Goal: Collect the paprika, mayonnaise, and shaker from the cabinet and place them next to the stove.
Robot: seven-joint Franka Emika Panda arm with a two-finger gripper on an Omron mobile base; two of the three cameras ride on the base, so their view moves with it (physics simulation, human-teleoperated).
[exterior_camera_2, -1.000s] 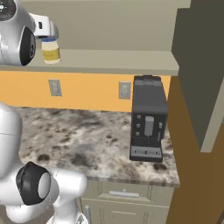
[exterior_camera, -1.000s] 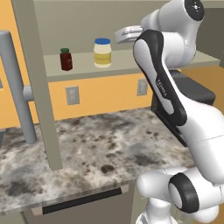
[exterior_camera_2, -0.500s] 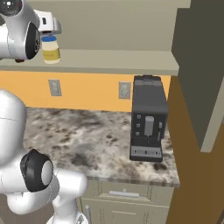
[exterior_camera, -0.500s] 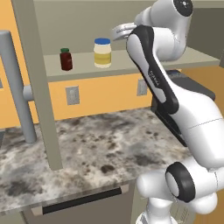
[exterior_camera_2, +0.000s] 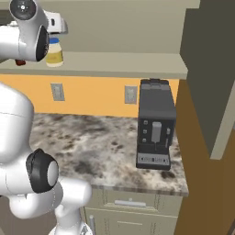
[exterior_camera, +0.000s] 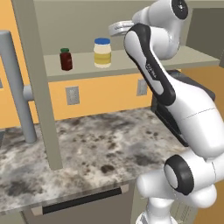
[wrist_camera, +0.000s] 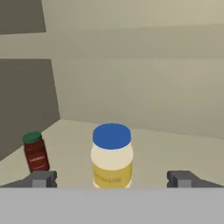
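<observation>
Reaching up toward the open beige-olive wall cabinet (exterior_camera: 39,78), the white arm has its two-fingered claw (wrist_camera: 112,178) spread wide apart with nothing between the tips. Straight ahead of it, seen from the hand, stands the pale yellow-cream mayonnaise jar with the blue lid (wrist_camera: 112,155), upright on the plain cabinet shelf (exterior_camera: 183,57) and centred between the two dark fingertips (wrist_camera: 43,178). That is the relation the next move hangs on: the jar lies dead in front of the claw, its long axis vertical, so a push forward and down should bring the fingers to either side of its body. From the room, the jar (exterior_camera: 102,53) sits just left of the arm's wrist. The small dark red paprika jar with the green lid (exterior_camera: 66,59) stands further left on the same shelf, apart from the mayonnaise, and in the hand view it (wrist_camera: 35,152) is off to the left, outside the claw's span. Below, the speckled granite bench (exterior_camera: 96,148) carries a black coffee machine (exterior_camera_2: 156,131).
</observation>
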